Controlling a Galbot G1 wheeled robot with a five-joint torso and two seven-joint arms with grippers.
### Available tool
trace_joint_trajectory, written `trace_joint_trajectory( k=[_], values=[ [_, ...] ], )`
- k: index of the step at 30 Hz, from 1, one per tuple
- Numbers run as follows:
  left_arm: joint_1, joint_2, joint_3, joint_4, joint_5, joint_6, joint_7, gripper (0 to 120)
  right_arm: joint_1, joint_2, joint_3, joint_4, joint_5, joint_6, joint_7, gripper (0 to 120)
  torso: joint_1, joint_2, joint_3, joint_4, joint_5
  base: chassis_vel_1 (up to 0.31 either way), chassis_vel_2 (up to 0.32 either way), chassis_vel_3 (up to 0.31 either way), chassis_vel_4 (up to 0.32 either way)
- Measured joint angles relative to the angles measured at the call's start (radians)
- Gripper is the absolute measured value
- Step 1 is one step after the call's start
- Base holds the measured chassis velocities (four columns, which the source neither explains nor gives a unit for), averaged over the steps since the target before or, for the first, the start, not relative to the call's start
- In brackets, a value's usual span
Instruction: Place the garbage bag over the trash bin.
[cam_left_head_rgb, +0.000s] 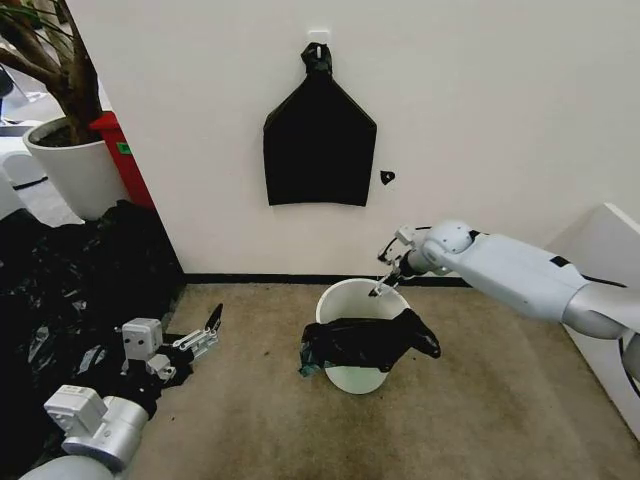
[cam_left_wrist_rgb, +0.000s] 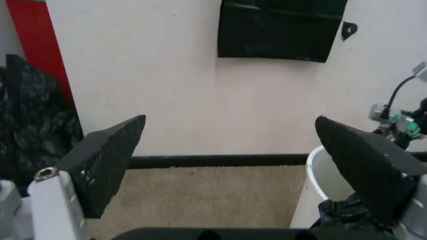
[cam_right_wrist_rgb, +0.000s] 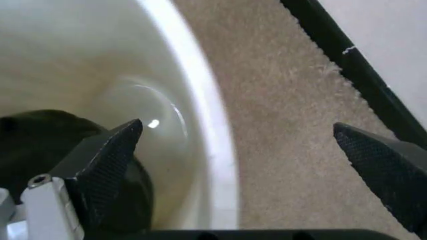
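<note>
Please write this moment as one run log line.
garbage bag: draped across trash bin front rim | right gripper: open, over far rim | left gripper: open, high, left of bin

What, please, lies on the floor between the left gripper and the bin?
Only bare carpet: the head view shows nothing on it between the open left gripper and the bin, with the bag draped over the bin's near rim.
</note>
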Motion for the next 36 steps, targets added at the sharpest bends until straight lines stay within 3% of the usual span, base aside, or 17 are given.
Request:
trace_joint_trajectory(
  k=[7,20,30,36],
  values=[
    [0.009,-0.049,0.025,-0.020,0.036,-0.004,0.002,100,-0.003,0.061,-0.012,-0.081,-0.016,0.001,-0.024,94,0.000,0.000,0.000,0.0003,0.0001,0.000,0.000,0.000,0.000],
    [-0.009,-0.119,0.051,-0.024,0.049,-0.062,0.041,100,-0.003,0.110,-0.051,-0.122,0.050,0.001,-0.001,45,0.000,0.000,0.000,0.0002,-0.0002,0.000,0.000,0.000,0.000],
    [-0.013,-0.139,0.067,-0.018,0.058,-0.086,0.055,100,0.007,0.070,-0.050,-0.061,0.051,0.001,0.012,7,0.000,0.000,0.000,0.0003,0.0003,0.000,0.000,0.000,0.000],
    [-0.013,-0.136,0.075,-0.016,0.059,-0.088,0.055,100,0.007,0.044,-0.032,-0.041,0.056,0.001,0.023,0,0.000,0.000,0.000,0.0005,0.0004,0.000,0.000,0.000,0.000]
  ],
)
